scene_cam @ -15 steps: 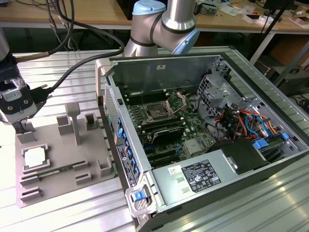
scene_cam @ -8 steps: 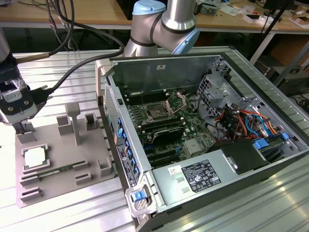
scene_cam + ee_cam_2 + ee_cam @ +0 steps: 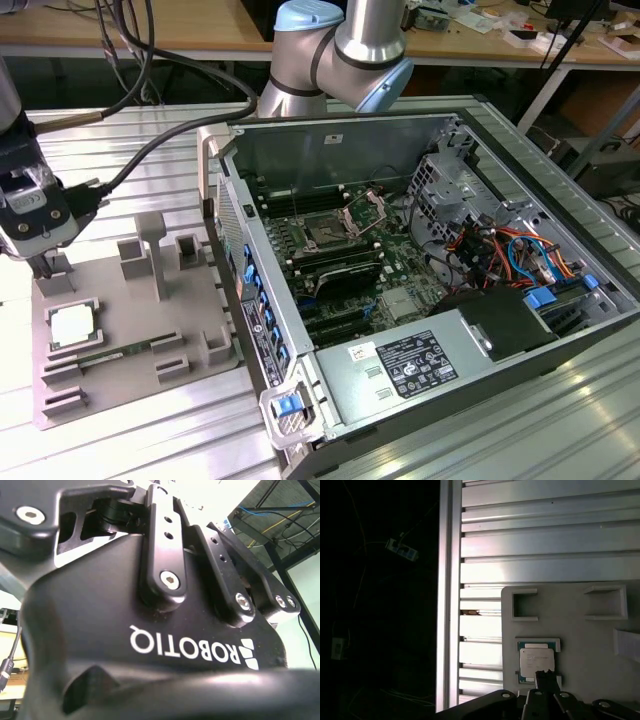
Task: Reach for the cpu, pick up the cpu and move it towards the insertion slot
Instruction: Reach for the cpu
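At the exterior view's far left, the black robot gripper (image 3: 43,266) is hovering over the upper-left corner of the grey plastic tray (image 3: 120,388), holding nothing; how far open it is I cannot tell. Just below it, in the lower left, the small flat square cpu (image 3: 75,323) with its silvery-white metal top is lying in a framed nest on that tray. It is probably light, stiff, slick and fragile, so pinching two opposite edges is looking safest. Well apart at centre, the dark square insertion slot (image 3: 325,233) with its silver frame is sitting in the green board.
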Robot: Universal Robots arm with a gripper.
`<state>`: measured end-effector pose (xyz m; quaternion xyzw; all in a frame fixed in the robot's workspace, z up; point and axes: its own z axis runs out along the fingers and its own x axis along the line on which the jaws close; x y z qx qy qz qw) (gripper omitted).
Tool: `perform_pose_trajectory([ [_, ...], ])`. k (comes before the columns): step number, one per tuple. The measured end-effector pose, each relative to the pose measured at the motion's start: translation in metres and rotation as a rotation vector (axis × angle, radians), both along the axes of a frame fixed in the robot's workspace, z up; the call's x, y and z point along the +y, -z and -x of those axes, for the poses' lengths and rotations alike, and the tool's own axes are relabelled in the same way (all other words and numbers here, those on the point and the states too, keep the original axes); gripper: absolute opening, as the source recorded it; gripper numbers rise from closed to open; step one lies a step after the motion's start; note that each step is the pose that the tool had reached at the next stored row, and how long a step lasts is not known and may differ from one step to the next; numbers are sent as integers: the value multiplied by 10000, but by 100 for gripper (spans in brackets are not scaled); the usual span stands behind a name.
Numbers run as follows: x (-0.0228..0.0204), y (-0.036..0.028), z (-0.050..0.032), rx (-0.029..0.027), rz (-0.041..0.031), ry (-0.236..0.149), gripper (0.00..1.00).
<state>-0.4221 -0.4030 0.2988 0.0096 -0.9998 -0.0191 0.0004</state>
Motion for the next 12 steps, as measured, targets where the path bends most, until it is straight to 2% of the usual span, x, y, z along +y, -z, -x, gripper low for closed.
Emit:
perform_pose_trajectory([
  [12, 0, 31, 0, -1, -1, 0, 11],
])
